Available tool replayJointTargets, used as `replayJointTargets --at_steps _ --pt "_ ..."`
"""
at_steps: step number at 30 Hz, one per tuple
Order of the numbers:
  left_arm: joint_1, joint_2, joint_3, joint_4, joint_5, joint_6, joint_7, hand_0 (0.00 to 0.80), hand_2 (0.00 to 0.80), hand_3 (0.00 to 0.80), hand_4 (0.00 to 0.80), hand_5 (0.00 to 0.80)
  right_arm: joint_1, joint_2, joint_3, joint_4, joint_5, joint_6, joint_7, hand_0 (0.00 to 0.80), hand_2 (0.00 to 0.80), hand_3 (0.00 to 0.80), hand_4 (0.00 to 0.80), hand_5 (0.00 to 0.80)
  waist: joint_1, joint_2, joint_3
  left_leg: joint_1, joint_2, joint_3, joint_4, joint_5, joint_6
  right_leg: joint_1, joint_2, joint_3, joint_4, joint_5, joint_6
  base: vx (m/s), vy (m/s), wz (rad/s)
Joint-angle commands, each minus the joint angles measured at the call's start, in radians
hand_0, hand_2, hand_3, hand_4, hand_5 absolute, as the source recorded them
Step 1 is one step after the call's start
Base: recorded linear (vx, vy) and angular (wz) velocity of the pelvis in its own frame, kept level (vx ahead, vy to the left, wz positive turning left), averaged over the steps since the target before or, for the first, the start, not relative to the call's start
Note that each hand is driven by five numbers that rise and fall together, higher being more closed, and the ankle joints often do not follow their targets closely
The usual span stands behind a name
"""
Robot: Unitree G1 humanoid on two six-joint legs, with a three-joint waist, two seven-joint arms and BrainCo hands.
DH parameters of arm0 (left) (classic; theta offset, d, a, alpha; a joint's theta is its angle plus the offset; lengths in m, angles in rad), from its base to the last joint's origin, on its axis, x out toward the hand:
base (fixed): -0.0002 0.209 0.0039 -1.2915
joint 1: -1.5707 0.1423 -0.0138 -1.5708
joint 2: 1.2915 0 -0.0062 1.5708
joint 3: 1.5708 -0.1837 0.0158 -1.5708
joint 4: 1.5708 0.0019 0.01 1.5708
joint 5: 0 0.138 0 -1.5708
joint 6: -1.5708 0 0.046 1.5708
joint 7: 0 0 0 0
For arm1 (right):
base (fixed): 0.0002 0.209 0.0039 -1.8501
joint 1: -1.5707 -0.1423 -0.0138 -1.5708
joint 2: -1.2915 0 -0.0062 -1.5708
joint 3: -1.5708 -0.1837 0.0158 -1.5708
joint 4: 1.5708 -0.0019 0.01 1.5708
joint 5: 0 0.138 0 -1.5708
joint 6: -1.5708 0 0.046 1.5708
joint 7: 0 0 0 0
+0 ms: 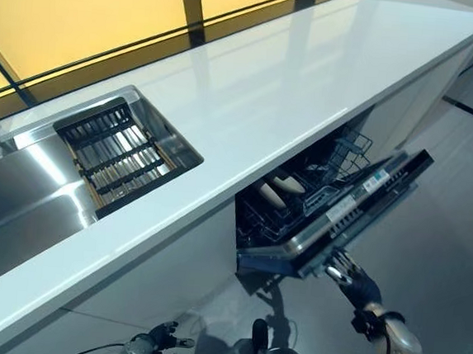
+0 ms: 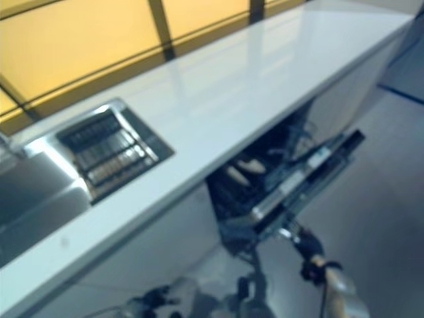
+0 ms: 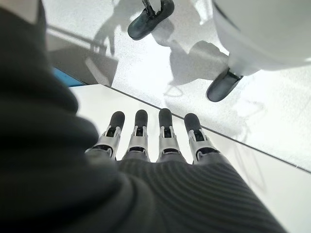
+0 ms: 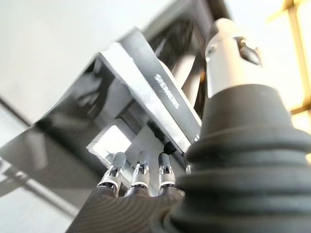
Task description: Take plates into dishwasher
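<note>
The dishwasher door (image 1: pixel 358 208) under the white counter (image 1: pixel 251 104) stands partly open, tilted upward. Inside, the rack (image 1: pixel 301 195) holds white plates (image 1: pixel 278 189). My right hand (image 1: pixel 345 276) is under the door's outer face, its straight fingers (image 4: pixel 140 167) against the door's edge (image 4: pixel 146 92). My left hand (image 1: pixel 156 340) hangs low by the cabinet front, fingers (image 3: pixel 141 128) straight and empty over the floor.
A steel sink (image 1: pixel 28 192) with a dark slatted drain rack (image 1: pixel 114 154) sits at the counter's left. A yellow-lit window (image 1: pixel 85 15) runs behind the counter. Grey floor (image 1: pixel 446 245) lies to the right of the door.
</note>
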Motion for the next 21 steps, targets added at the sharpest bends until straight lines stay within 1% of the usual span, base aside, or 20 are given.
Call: replayJointTargets --at_steps 1,4,9,12,13,16,18,19,20,21 --pt "-0.042 0.069 -0.021 0.011 0.022 -0.019 0.003 0.0 0.0 0.0 0.0 0.0 -0.233 0.129 0.083 -0.121 -0.014 -0.033 0.131 0.0 0.0 0.0 0.0 0.0 0.057 -0.098 -0.015 0.01 -0.09 0.036 0.034 0.021 0.02 0.101 -0.05 0.017 -0.001 -0.1 0.015 0.039 -0.004 0.29" --pt "-0.044 0.067 -0.024 0.015 0.019 -0.019 0.005 0.0 0.0 0.0 0.0 0.0 -0.253 0.124 0.097 -0.134 -0.012 -0.033 0.145 0.0 0.0 0.0 0.0 0.0 0.064 -0.1 -0.015 0.009 -0.09 0.031 0.034 0.022 0.019 0.105 -0.05 0.014 -0.001 -0.102 0.015 0.035 -0.001 0.13" --pt "-0.049 0.068 -0.026 0.013 0.015 -0.011 0.0 0.0 0.0 0.0 0.0 0.0 -0.272 0.132 0.113 -0.165 0.016 -0.039 0.178 0.0 0.0 0.0 0.0 0.0 0.074 -0.101 -0.016 0.005 -0.09 0.019 0.036 0.022 0.02 0.11 -0.05 0.012 -0.001 -0.105 0.014 0.032 0.002 0.31" --pt "-0.051 0.067 -0.026 0.018 0.01 -0.011 0.001 0.0 0.0 0.0 0.0 0.0 -0.273 0.136 0.121 -0.173 0.012 -0.026 0.209 0.0 0.0 0.0 0.0 0.0 0.077 -0.103 -0.018 0.005 -0.091 0.014 0.034 0.022 0.02 0.112 -0.049 0.011 -0.001 -0.107 0.014 0.03 0.002 0.16" --pt "-0.052 0.068 -0.025 0.018 0.009 -0.012 0.001 0.0 0.0 0.0 0.0 0.0 -0.271 0.134 0.126 -0.171 0.005 -0.016 0.225 0.0 0.0 0.0 0.0 0.0 0.078 -0.104 -0.017 0.003 -0.09 0.012 0.036 0.022 0.02 0.112 -0.049 0.01 -0.001 -0.108 0.014 0.0 0.0 0.0" --pt "-0.052 0.073 -0.016 0.017 0.011 -0.014 0.0 0.0 0.0 0.0 0.0 0.0 -0.248 0.113 0.156 -0.153 -0.051 0.063 0.322 0.0 0.0 0.0 0.0 0.0 0.082 -0.11 -0.015 -0.003 -0.089 0.006 0.039 0.024 0.018 0.112 -0.048 0.007 -0.001 -0.108 0.015 0.0 0.0 0.0" --pt "-0.05 0.08 -0.012 0.015 0.012 -0.016 -0.001 0.0 0.0 0.0 0.0 0.0 -0.224 0.086 0.181 -0.127 -0.091 0.1 0.378 0.0 0.0 0.0 0.0 0.0 0.085 -0.115 -0.011 -0.005 -0.088 0.003 0.04 0.024 0.017 0.113 -0.047 0.004 -0.001 -0.108 0.016 0.0 -0.013 0.02" --pt "-0.049 0.085 -0.008 0.011 0.015 -0.015 -0.003 0.0 0.0 0.0 0.0 0.0 -0.206 0.068 0.194 -0.111 -0.114 0.109 0.393 0.0 0.0 0.0 0.0 0.0 0.087 -0.118 -0.009 -0.006 -0.088 0.0 0.041 0.025 0.017 0.113 -0.046 0.002 -0.001 -0.108 0.016 0.0 -0.037 0.1" --pt "-0.046 0.093 -0.003 0.009 0.013 -0.019 -0.003 0.0 0.0 0.0 0.0 0.0 -0.18 0.044 0.212 -0.07 -0.156 0.132 0.423 0.0 0.0 0.0 0.0 0.0 0.088 -0.123 -0.006 -0.007 -0.086 -0.003 0.042 0.026 0.016 0.114 -0.045 0.0 -0.001 -0.107 0.016 0.001 -0.036 0.15" --pt "-0.044 0.097 0.001 0.01 0.014 -0.023 -0.003 0.0 0.0 0.0 0.0 0.0 -0.164 0.031 0.223 -0.042 -0.183 0.126 0.43 0.0 0.0 0.0 0.0 0.0 0.089 -0.126 -0.004 -0.007 -0.086 -0.005 0.042 0.026 0.015 0.114 -0.044 -0.002 -0.001 -0.107 0.017 0.0 -0.038 0.18"
